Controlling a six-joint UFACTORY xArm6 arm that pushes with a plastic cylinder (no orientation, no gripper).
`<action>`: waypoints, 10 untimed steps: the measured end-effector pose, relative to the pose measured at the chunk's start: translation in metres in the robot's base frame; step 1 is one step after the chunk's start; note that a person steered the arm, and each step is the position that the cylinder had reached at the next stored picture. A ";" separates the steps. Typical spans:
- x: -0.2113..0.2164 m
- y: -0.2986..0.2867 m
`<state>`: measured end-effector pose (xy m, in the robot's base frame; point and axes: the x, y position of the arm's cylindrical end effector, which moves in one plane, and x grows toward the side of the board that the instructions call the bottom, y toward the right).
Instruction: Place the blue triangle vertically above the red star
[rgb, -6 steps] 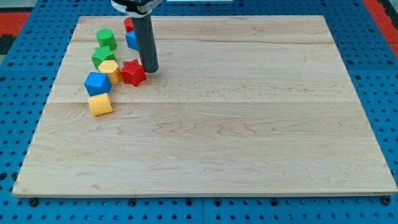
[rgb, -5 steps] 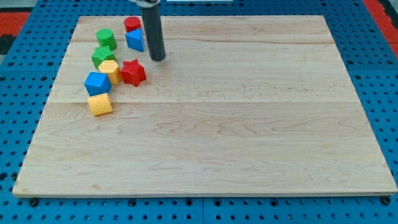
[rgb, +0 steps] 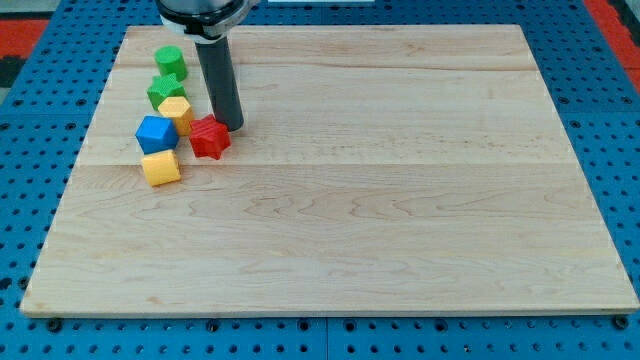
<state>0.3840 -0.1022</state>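
The red star (rgb: 210, 137) lies on the wooden board (rgb: 400, 200) at the upper left. My tip (rgb: 231, 126) rests just to the upper right of the star, touching or nearly touching it. The dark rod rises from there and covers the spot near the view's top where the blue triangle was. The blue triangle does not show in this frame.
Left of the star lie a yellow block (rgb: 176, 111), a blue cube (rgb: 155, 133) and a yellow cube (rgb: 161, 167). Two green blocks (rgb: 169, 60) (rgb: 165, 90) lie above them near the board's top left corner.
My tip went up beside the blue triangle, then came back down and left to the red star. The star has shifted slightly down. The rod now hides the blue triangle and a red block.
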 end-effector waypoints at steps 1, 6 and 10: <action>0.019 0.047; -0.008 -0.053; -0.051 -0.001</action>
<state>0.3327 -0.1033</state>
